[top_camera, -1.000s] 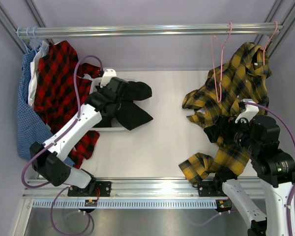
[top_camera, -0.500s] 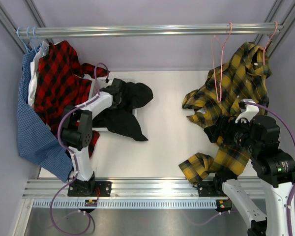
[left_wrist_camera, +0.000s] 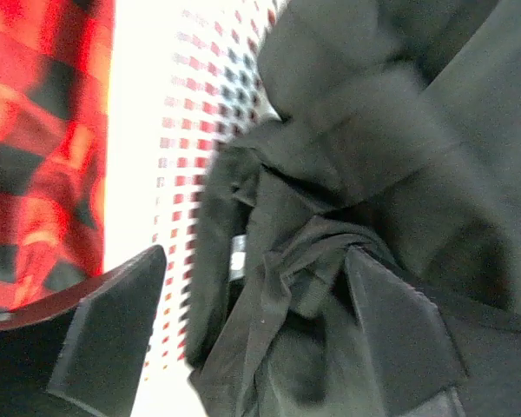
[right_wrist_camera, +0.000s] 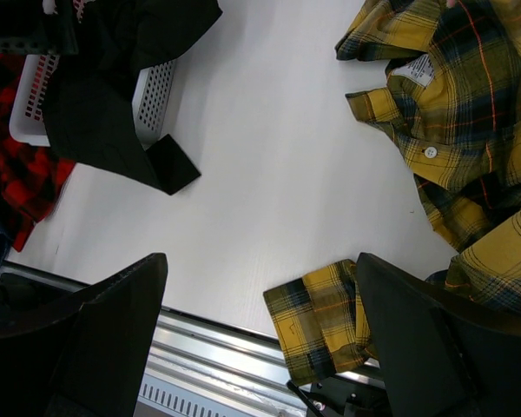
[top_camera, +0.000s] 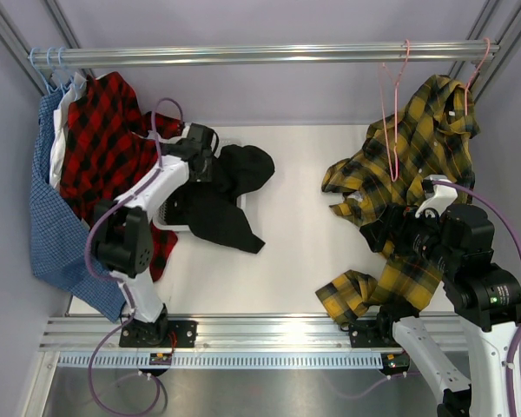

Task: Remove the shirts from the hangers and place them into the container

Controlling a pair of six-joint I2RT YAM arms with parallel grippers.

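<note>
The black shirt lies bunched over the white container, partly spilling onto the table. My left gripper hovers at its top edge, open; in the left wrist view black cloth lies loose between the spread fingers, with the container's mesh behind. The yellow-and-black plaid shirt hangs from a pink hanger at the right, its sleeve trailing on the table. A second pink hanger hangs bare. My right gripper is open just beside that shirt.
A red-and-black plaid shirt and a blue checked shirt hang on light blue hangers at the left of the rail, close behind the left arm. A metal frame rail runs along the table's near edge.
The left gripper has opened and let go of the black shirt over the container after swinging back and slightly right. The bare pink hanger swayed a little. The right arm has not moved.
</note>
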